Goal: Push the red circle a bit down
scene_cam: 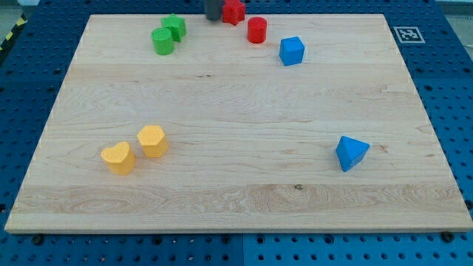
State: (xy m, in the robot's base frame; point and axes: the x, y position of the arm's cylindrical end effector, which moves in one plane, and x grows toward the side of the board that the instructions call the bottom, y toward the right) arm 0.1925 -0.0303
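The red circle [256, 30] is a short red cylinder near the view's top, right of centre. A second red block [234, 11], whose shape is unclear, sits just up and left of it at the top edge. My tip [213, 18] shows as a dark stub at the top edge, touching or very close to the left side of that second red block. It is about a block's width up and left of the red circle, not touching it.
Two green blocks [175, 27] [162, 41] sit left of my tip. A blue cube [292, 51] lies down and right of the red circle. A blue triangle [351, 152] is at the right. A yellow heart [118, 157] and a yellow hexagon [152, 140] are at the lower left.
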